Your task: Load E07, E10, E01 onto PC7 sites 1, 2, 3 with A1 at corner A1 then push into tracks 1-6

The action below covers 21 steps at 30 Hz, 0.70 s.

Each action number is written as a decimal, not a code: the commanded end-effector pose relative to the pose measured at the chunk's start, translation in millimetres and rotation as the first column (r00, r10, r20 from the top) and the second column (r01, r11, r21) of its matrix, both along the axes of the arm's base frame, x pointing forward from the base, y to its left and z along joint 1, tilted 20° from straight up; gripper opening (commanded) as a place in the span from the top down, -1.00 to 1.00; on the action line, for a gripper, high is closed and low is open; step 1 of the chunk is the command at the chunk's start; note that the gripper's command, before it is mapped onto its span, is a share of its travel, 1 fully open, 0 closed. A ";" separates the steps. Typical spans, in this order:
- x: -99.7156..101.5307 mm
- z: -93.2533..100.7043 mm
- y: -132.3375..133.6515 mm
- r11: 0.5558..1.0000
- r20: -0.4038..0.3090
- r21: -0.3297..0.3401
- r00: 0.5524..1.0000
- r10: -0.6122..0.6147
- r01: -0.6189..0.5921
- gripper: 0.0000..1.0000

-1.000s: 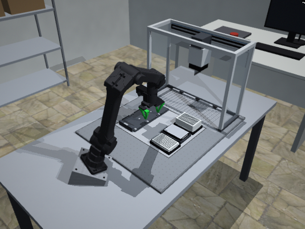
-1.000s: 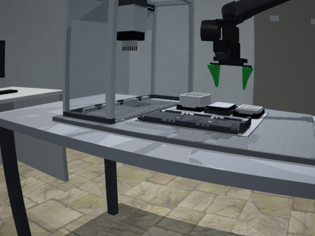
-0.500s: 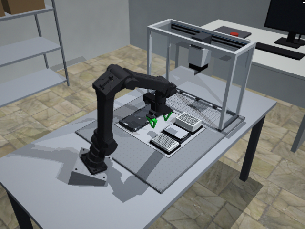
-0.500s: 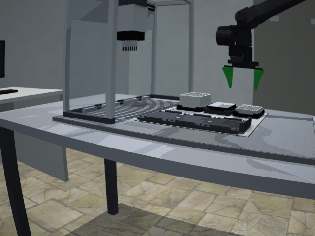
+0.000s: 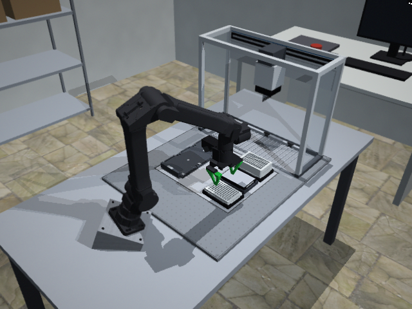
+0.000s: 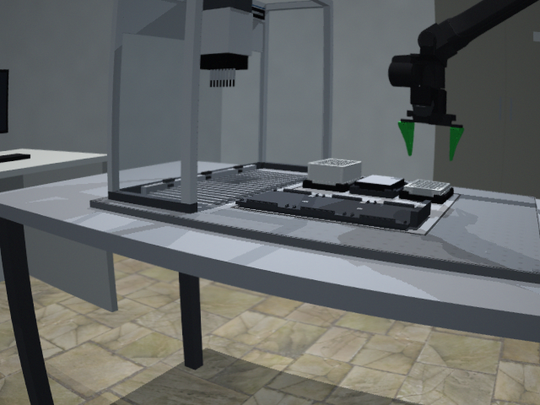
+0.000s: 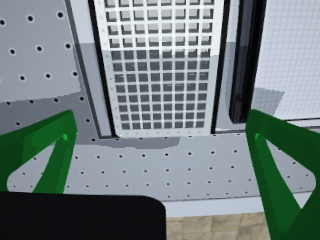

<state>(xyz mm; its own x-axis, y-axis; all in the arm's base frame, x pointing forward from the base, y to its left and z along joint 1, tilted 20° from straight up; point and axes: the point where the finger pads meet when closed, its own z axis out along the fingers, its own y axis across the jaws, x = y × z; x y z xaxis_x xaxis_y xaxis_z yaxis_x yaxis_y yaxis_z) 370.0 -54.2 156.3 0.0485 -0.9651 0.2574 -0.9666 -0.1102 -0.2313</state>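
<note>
My gripper (image 5: 224,175) is open and empty, with its green fingers pointing down. It hovers well above the 96-well plate E01 (image 5: 223,192) in the nearest nest, S1. In the wrist view the plate (image 7: 160,60) lies ahead between the fingers. The 384-well plate E10 (image 5: 240,178) sits in the middle nest, and its edge shows at the right of the wrist view (image 7: 294,40). The deep-well block E07 (image 5: 255,163) sits in the far nest. The dark carrier PC7 (image 5: 186,162) lies empty on the apron left of the nests, in front of the rails (image 5: 266,146).
The instrument's frame (image 5: 266,96) stands over the rails, with a pipetting head (image 5: 269,78) hanging inside. The arm's base (image 5: 128,219) is bolted at the near left of the perforated baseplate. The table's edge is close behind the nests in the side view (image 6: 501,191).
</note>
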 end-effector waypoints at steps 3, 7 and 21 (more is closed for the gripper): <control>7.5 -14.6 -5.7 1.000 -0.003 -0.006 1.000 0.025 -0.025 -1.00; 10.0 -24.8 -8.1 1.000 -0.004 -0.006 1.000 0.025 -0.025 -1.00; 22.5 -29.1 -8.5 1.000 0.027 -0.007 0.999 0.027 -0.027 -1.00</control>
